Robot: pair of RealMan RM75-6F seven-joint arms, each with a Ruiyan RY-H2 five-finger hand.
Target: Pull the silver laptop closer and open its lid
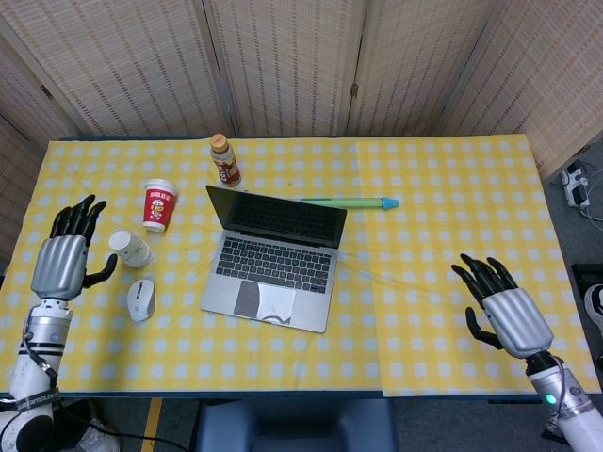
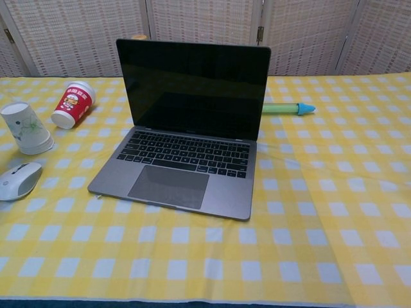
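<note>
The silver laptop [image 1: 273, 266] [image 2: 183, 163] stands about midway between the table's front and back edges with its lid raised and its dark screen facing me. My left hand [image 1: 66, 262] hovers at the table's left edge, well away from the laptop, fingers spread and holding nothing. At the front right, my right hand [image 1: 499, 313] is also spread and holds nothing, far from the laptop. Neither hand appears in the chest view.
A white mouse [image 1: 140, 298] [image 2: 18, 179], an upside-down white paper cup [image 1: 131, 248] [image 2: 26, 127] and a red cup [image 1: 158, 204] [image 2: 74, 102] lie left of the laptop. A brown bottle [image 1: 224, 160] stands behind it. A green pen [image 1: 350, 201] [image 2: 286, 108] lies behind it to the right.
</note>
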